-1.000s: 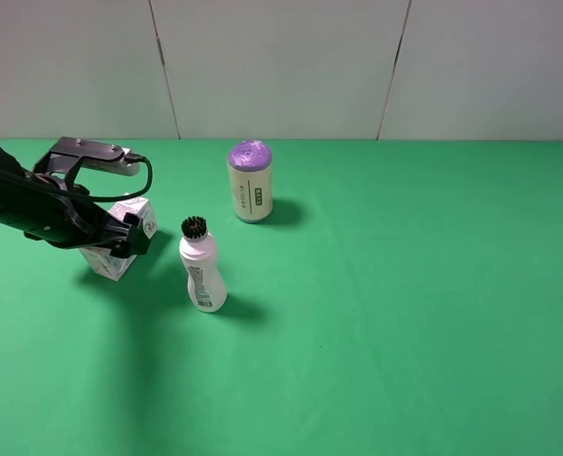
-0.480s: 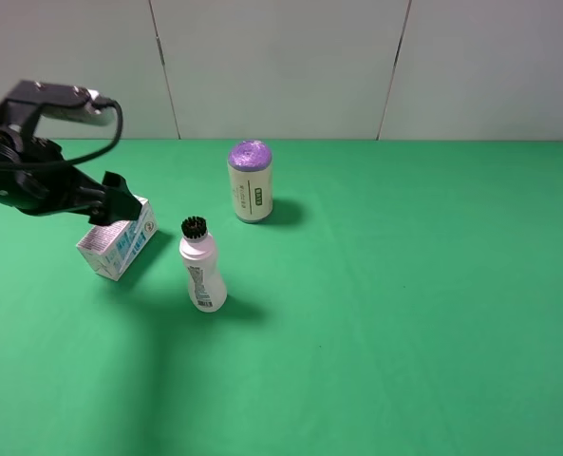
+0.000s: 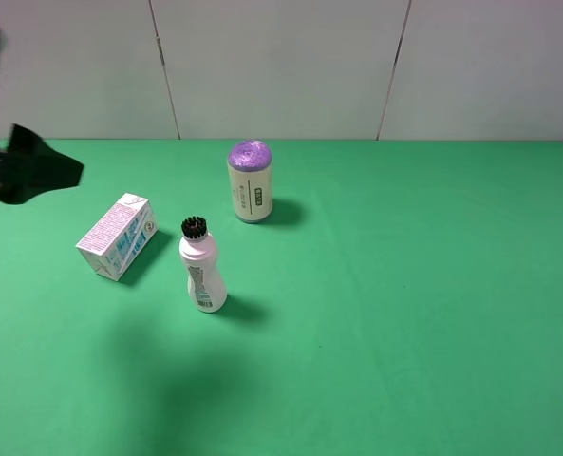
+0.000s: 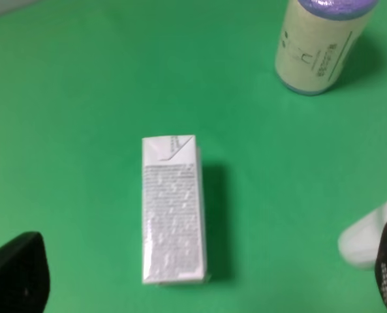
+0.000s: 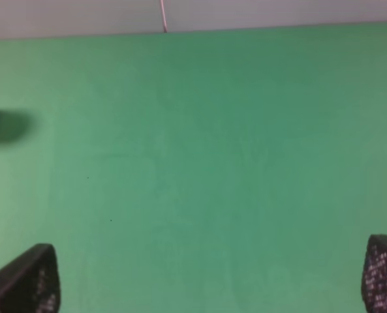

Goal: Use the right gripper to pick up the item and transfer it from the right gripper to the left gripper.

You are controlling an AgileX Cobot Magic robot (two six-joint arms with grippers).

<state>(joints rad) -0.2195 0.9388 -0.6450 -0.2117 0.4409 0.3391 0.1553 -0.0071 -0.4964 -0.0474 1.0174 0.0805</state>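
The item, a white milk carton [image 3: 117,236] with blue print, lies on its side on the green table [image 3: 404,313] at the left. In the left wrist view the carton [image 4: 172,208] lies flat below the camera. My left gripper [image 3: 48,171] is a blurred black shape at the far left edge, up and away from the carton. Its jaws are wide open and empty in the left wrist view [image 4: 203,279]. My right gripper [image 5: 203,280] is open and empty over bare green table. It is out of the exterior high view.
A white bottle with a black brush cap [image 3: 202,268] stands just right of the carton. A cream cylinder with a purple top [image 3: 250,180] stands behind it, and shows in the left wrist view [image 4: 320,45]. A grey wall [image 3: 281,66] bounds the table's far edge.
My left gripper let go of the carton, then rose and pulled back to the far left. The carton stays lying on the table.
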